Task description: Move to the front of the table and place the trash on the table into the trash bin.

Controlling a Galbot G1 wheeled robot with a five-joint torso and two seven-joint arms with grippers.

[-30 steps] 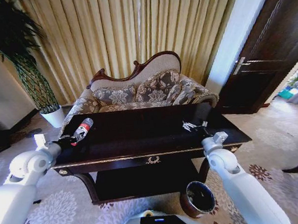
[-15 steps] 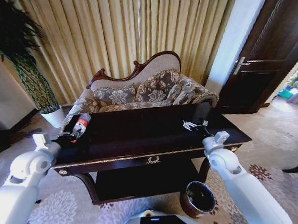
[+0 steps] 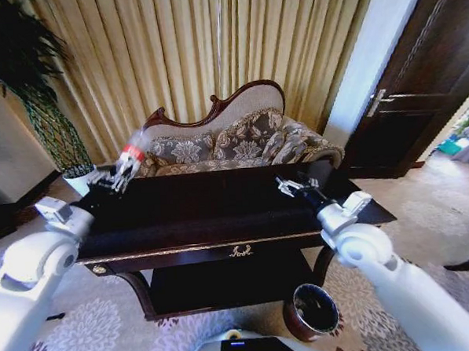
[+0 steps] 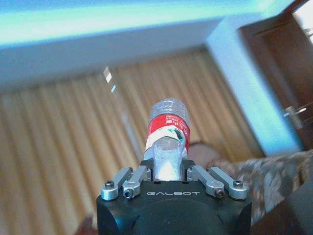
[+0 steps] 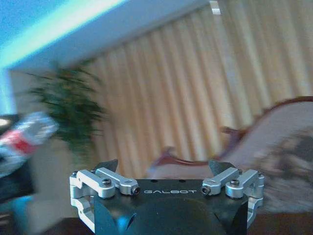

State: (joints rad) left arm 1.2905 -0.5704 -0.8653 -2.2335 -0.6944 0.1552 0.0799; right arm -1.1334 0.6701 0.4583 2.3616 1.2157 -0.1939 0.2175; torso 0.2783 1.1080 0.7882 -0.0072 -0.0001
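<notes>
My left gripper [image 3: 118, 175] is shut on the trash, a clear plastic bottle [image 3: 131, 156] with a red label. It holds the bottle tilted in the air above the left end of the dark glossy table [image 3: 221, 215]. In the left wrist view the bottle [image 4: 167, 131] sticks straight out of that gripper [image 4: 167, 169]. My right gripper [image 3: 288, 186] hovers open over the right part of the table; in its own view the right gripper [image 5: 165, 166] has its fingers spread wide with nothing between them. The reddish-brown trash bin [image 3: 312, 309] stands on the carpet by the table's front right leg.
A floral sofa [image 3: 233, 140] stands right behind the table. A white plant pot [image 3: 79, 182] sits at the back left and a dark door [image 3: 418, 79] at the right. Patterned carpet lies open in front of the table around the bin.
My left gripper has lifted the bottle off the table's left end, up and away from me. My right arm has risen and reached forward over the table's right part.
</notes>
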